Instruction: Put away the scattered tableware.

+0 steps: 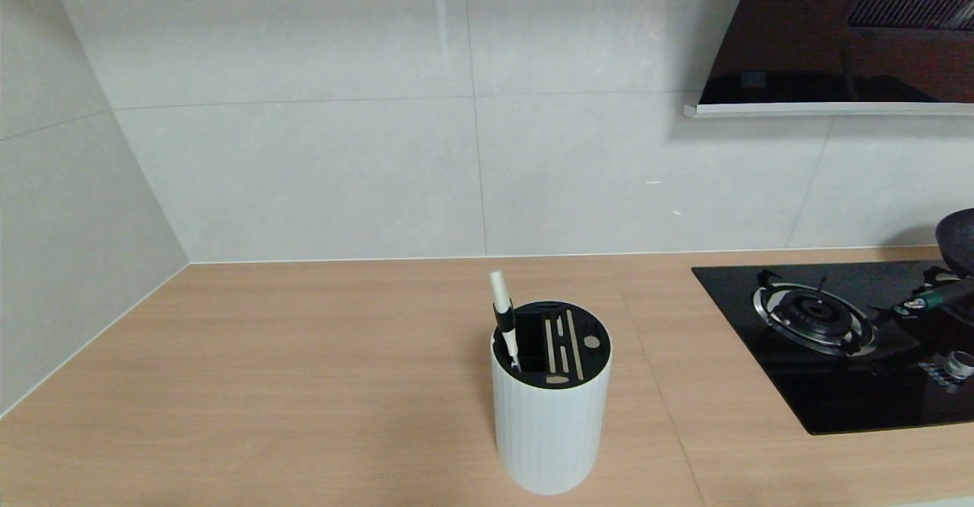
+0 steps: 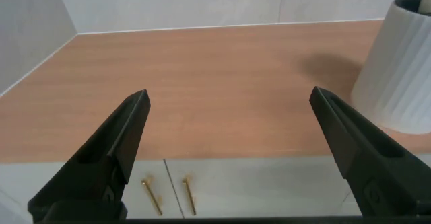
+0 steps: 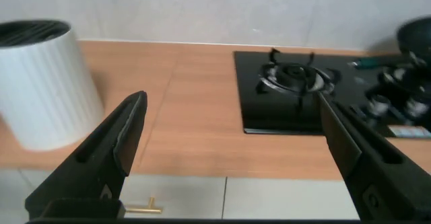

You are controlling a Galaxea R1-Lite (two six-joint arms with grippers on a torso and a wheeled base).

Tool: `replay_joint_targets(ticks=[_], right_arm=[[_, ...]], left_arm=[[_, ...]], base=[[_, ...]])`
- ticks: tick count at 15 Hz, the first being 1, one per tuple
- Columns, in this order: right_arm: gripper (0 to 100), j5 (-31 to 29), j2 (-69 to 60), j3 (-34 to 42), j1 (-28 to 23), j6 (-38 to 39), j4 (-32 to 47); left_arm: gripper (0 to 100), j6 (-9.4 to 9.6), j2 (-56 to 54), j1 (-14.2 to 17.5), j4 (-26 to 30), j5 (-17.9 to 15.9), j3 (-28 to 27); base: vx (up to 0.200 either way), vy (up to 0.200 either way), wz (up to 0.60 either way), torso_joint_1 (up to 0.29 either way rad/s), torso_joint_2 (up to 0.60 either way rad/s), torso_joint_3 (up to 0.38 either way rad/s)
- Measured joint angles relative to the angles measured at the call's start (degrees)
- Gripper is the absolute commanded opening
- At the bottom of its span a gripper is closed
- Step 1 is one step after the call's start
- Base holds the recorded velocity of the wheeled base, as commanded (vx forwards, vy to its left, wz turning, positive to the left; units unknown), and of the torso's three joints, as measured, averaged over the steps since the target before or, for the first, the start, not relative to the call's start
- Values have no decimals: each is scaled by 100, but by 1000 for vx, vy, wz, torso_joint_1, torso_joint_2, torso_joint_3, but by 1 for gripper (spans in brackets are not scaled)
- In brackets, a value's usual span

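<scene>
While parked just off the front edge of the counter, shows left pincer and right pincer both spread wide and gripping nothing, likely so that either can take the next pick. Finds the white ribbed holder upright near the counter's front, between the two pincers and well apart from the hob. Sees one white-handled utensil dropped into the holder's black slotted top, handle up and leaning slightly, blade end hidden inside. Judges the task far along, with that piece already housed.
</scene>
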Motion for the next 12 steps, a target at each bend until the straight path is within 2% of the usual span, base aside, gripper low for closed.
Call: replay_joint_targets(ticks=[1,4,6,7,12], right_arm=[[100,197,-1,0,0,-180,7],[100,458,-4,0,-2,-427,44],[100,-456,-6,0,0,-93,145],[100,-669,-6,0,0,200,233],[100,-562,-4,0,6,228,268]], left_arm=[[100,-116,0,0,0,-4,5],[100,-150,0,0,0,-6,5],[100,-150,0,0,0,-6,7],[100,-152,0,0,0,-6,7],[100,-152,0,0,0,-4,7]], base=[[0,0,0,0,0,0],[0,0,0,0,0,0],[0,0,0,0,0,0],[0,0,0,0,0,0],[0,0,0,0,0,0]])
